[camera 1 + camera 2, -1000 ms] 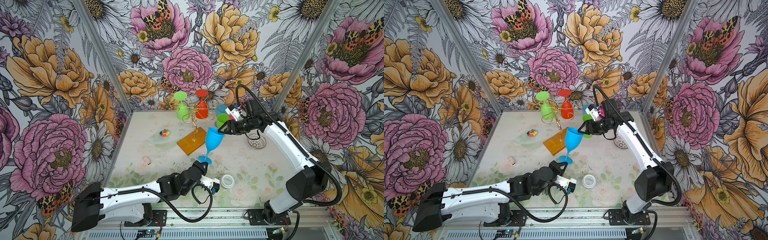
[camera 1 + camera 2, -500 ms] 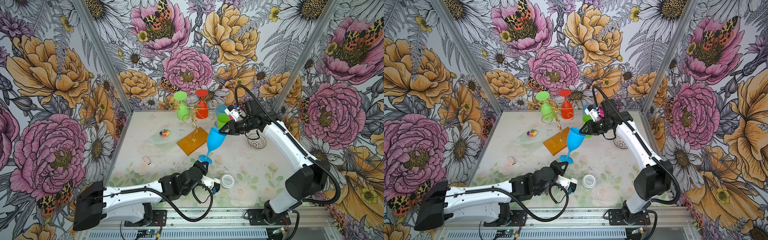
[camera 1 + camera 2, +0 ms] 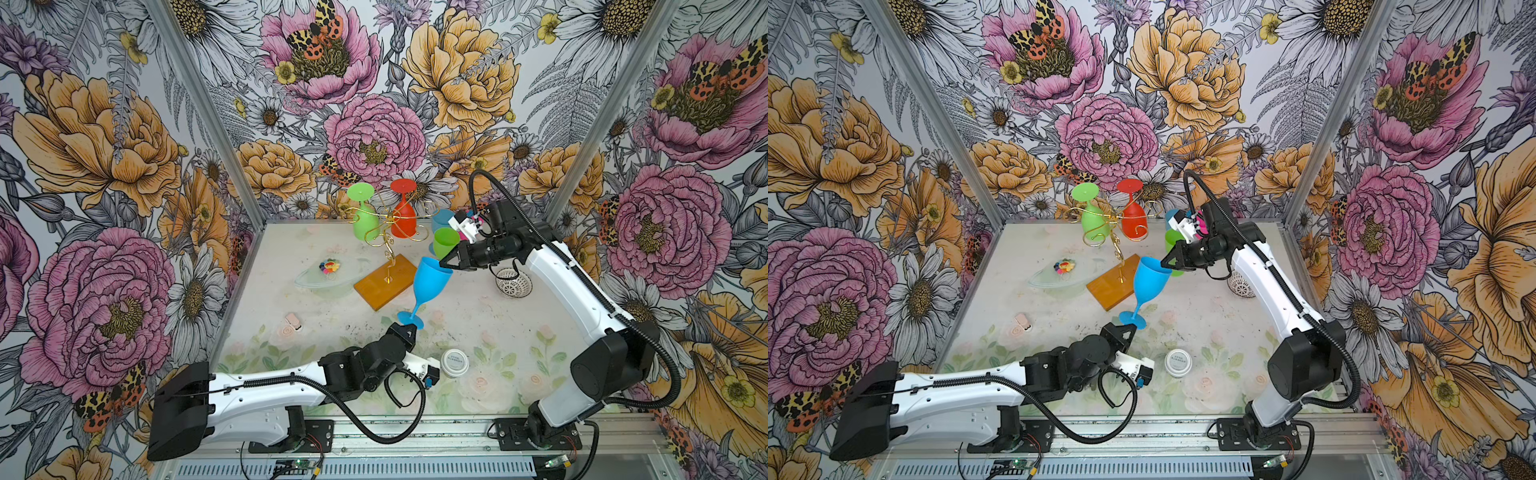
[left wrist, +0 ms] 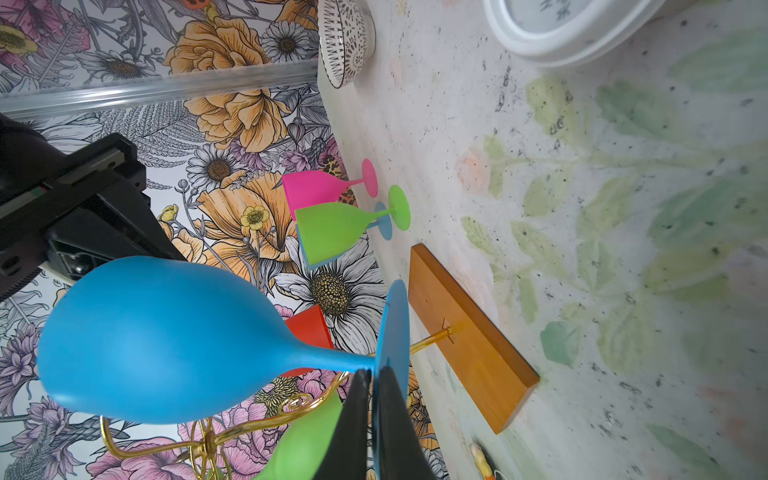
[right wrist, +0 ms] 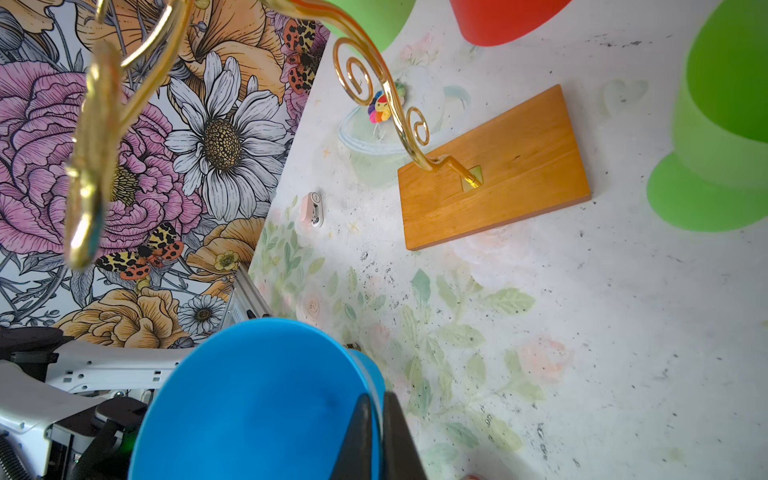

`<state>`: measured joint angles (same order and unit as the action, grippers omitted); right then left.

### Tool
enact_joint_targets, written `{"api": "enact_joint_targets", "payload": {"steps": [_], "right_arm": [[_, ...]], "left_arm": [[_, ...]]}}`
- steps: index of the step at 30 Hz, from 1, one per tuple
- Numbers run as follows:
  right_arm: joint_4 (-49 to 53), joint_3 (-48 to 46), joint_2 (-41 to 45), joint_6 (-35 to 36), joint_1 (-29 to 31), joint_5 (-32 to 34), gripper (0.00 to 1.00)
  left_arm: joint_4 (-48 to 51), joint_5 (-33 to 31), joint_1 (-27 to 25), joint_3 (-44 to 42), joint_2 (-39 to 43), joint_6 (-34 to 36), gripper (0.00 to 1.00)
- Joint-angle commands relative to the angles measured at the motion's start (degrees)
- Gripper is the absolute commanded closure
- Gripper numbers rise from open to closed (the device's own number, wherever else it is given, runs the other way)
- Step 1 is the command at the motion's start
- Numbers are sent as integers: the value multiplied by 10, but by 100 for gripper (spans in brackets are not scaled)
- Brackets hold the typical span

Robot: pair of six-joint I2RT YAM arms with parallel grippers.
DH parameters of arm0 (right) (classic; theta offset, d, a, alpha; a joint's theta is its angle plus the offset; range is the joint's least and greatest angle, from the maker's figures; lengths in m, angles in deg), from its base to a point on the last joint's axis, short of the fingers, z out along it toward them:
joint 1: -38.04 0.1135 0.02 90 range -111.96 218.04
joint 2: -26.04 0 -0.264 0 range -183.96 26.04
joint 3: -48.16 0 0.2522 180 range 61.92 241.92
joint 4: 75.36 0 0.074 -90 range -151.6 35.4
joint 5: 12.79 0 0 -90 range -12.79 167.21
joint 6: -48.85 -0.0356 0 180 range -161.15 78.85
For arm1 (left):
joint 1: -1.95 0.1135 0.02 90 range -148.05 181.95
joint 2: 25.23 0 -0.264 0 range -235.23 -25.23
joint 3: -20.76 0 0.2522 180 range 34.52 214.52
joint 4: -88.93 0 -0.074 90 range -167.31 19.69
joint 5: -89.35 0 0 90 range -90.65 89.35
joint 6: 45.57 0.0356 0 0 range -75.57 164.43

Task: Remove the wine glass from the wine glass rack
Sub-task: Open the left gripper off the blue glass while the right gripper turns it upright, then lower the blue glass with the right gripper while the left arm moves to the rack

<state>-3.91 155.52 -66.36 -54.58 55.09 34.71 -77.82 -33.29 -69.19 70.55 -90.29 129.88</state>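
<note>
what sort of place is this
Probably a robot test booth, not a home: left arm and right arm bolted to a rail, floral walls on metal posts, a blue glass as a prop.

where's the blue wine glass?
Blue wine glass: mid-table in both top views, tilted, just right of the wine glass rack; right claw on its rim, left claw on its foot.

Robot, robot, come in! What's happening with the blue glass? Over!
Left jaws shut on blue wine glass foot, right jaws on rim. Glass off rack, tilted. Nothing seen blocking.
</note>
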Motion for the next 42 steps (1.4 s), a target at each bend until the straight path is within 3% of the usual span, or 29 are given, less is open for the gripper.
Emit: {"api": "enact_joint_targets", "payload": {"steps": [1, 10, 19, 32, 42], "right_arm": [[-1, 8, 3, 10, 0, 16, 94], [-2, 9, 8, 9, -4, 31, 99], [-3, 10, 16, 15, -5, 103, 100], [-6, 0, 34, 31, -5, 227, 100], [-33, -41, 51, 26, -9, 332, 100]], "left_arm": [[-26, -16, -5, -9, -1, -19, 85], [-28, -19, -6, -18, 1, -31, 72], [-27, -15, -6, -14, 11, -82, 55], [-43, 1, 5, -6, 63, -277, 34], [-18, 3, 52, 10, 115, -451, 30]]}}
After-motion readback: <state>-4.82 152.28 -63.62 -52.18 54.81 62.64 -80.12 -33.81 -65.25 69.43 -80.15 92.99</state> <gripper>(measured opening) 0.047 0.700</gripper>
